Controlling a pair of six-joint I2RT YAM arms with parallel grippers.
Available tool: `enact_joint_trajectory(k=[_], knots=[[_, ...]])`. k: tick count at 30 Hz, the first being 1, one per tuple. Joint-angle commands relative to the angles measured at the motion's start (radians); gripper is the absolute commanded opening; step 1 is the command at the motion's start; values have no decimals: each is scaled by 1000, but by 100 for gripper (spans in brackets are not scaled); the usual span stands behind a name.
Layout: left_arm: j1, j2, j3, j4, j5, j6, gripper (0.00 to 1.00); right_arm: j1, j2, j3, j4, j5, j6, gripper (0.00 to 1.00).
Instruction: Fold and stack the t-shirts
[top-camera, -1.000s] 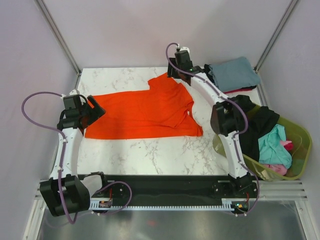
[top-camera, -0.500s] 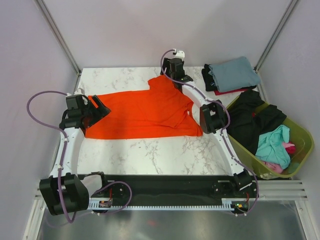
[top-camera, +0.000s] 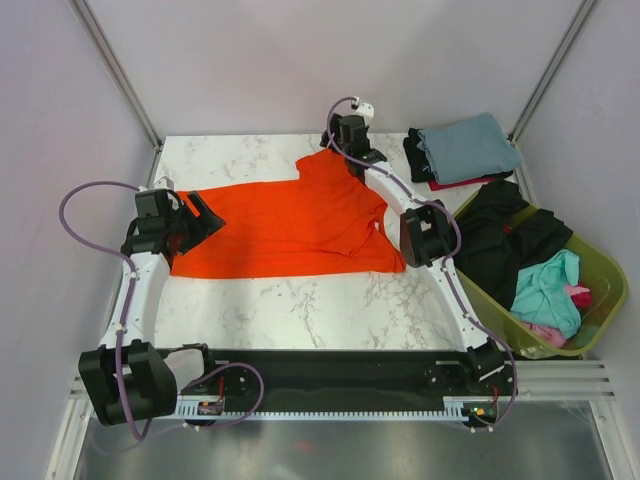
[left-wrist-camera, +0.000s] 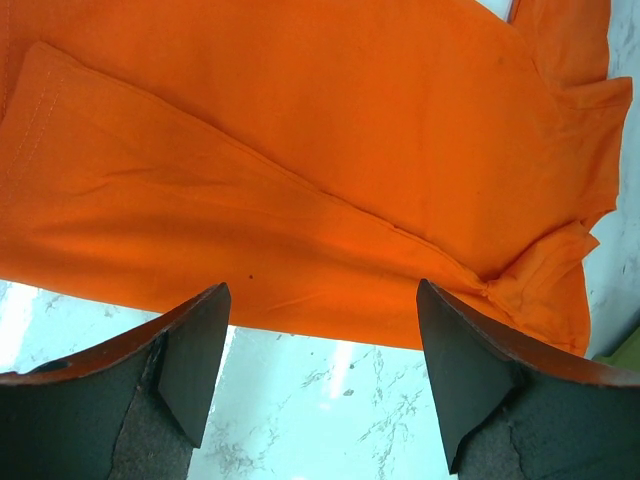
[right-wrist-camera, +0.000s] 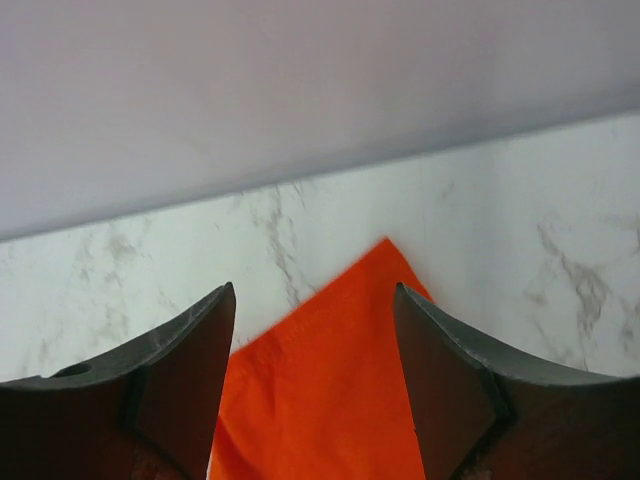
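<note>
A bright orange t-shirt (top-camera: 290, 220) lies spread flat on the marble table (top-camera: 300, 300), one sleeve pointing to the back edge. My left gripper (top-camera: 205, 222) hovers open over the shirt's left end. In the left wrist view its gripper (left-wrist-camera: 322, 380) straddles the near hem of the orange cloth (left-wrist-camera: 300, 150) with nothing between the fingers. My right gripper (top-camera: 340, 148) stands open at the far sleeve. The right wrist view shows that sleeve's corner (right-wrist-camera: 340, 340) between the open gripper (right-wrist-camera: 312, 380), untouched.
A folded stack with a grey-blue shirt (top-camera: 470, 145) on top sits at the back right corner. An olive-green basket (top-camera: 600, 265) at the right edge holds black (top-camera: 505, 245), teal (top-camera: 545, 290) and pink shirts. The back wall (right-wrist-camera: 300, 90) rises just past the sleeve.
The right arm has shifted slightly left and down at the orange shirt's far sleeve. The left gripper has edged slightly right over the shirt's left end.
</note>
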Motion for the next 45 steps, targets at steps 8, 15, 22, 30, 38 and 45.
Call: enact_joint_trajectory(k=[8, 15, 22, 30, 38, 45], knots=[[-8, -33, 2, 26, 32, 30, 82, 20, -229, -429, -221, 66, 20, 73], [-11, -31, 5, 28, 39, 24, 82, 102, -309, -555, -234, 15, -56, 77], [-9, -70, -10, 25, 22, 28, 83, 208, -449, -811, -245, 50, 0, 77], [-11, -62, -6, 26, 31, 28, 83, 222, -648, -868, -263, 122, -72, 79], [-9, -65, -10, 26, 17, 28, 83, 166, -578, -720, -280, 113, -120, 78], [-14, -59, -14, 26, 6, 31, 83, 116, -417, -562, -288, 102, -140, 77]])
